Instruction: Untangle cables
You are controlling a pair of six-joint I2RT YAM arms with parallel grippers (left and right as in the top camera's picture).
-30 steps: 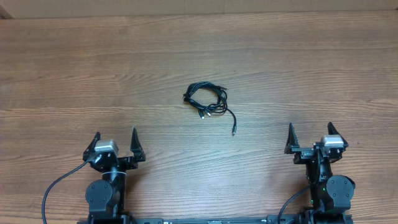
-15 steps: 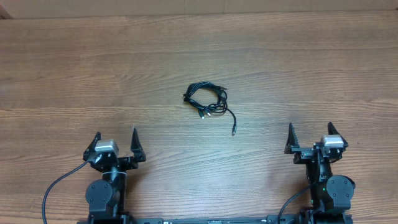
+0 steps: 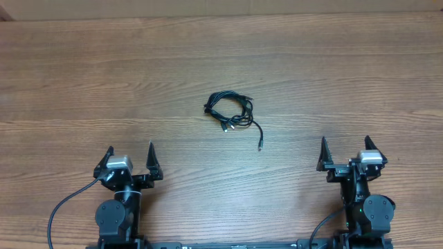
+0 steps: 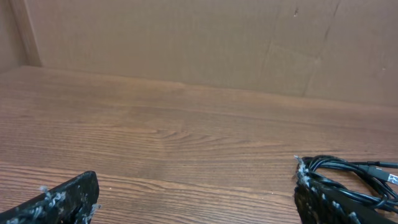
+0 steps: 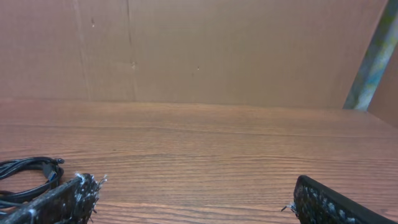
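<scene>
The cables (image 3: pixel 230 113) lie as one small tangled coil of thin black cords near the middle of the wooden table, with one loose plug end (image 3: pixel 260 146) trailing toward the front right. The coil shows at the right edge of the left wrist view (image 4: pixel 354 177) and at the left edge of the right wrist view (image 5: pixel 28 174). My left gripper (image 3: pixel 129 152) stands open near the front left, well short of the coil, nothing between its fingers. My right gripper (image 3: pixel 346 146) stands open at the front right, also empty and apart from the cables.
The wooden table (image 3: pixel 221 62) stretches out behind the coil to a brown cardboard wall (image 4: pixel 205 43). A greenish metal post (image 5: pixel 372 59) stands at the far right. Thicker black arm wires (image 3: pixel 62 207) run along the front edge by the arm bases.
</scene>
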